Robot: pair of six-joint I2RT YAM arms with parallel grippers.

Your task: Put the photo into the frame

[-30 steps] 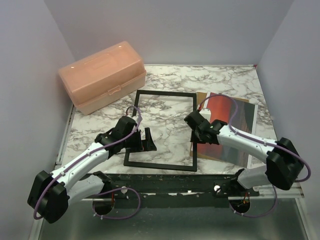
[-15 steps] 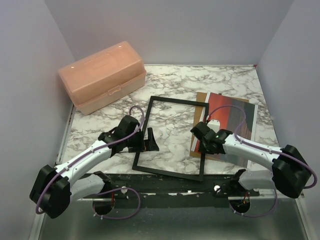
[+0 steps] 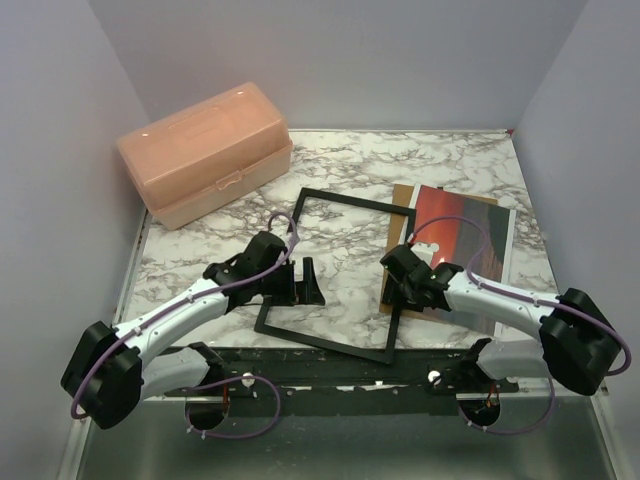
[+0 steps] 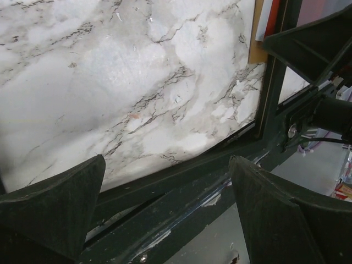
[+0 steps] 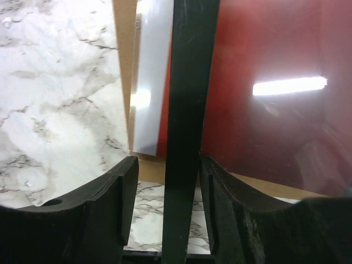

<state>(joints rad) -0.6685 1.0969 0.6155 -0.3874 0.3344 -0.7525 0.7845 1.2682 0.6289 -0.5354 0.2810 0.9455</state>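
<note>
The right claw [image 5: 168, 170] loosely straddles one rail of the thin black rectangular picture frame [image 5: 192, 82], without clenching it. This is probably to slide the frame over the glossy red sunset photo [image 5: 264, 126], which lies on a brown backing board [image 5: 124, 55] at the right of the marble surface [image 5: 55, 82]. The left claw [image 4: 168, 165] hangs released over the frame's left side, likely to steady it.

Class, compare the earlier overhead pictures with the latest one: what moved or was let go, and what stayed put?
The frame swung clockwise and slid right, so its right rail now lies over the photo and the backing board. The right gripper let go: its jaws now stand apart around that rail. The left gripper crept right, wide open as before. The peach box, photo and board stayed put.
</note>
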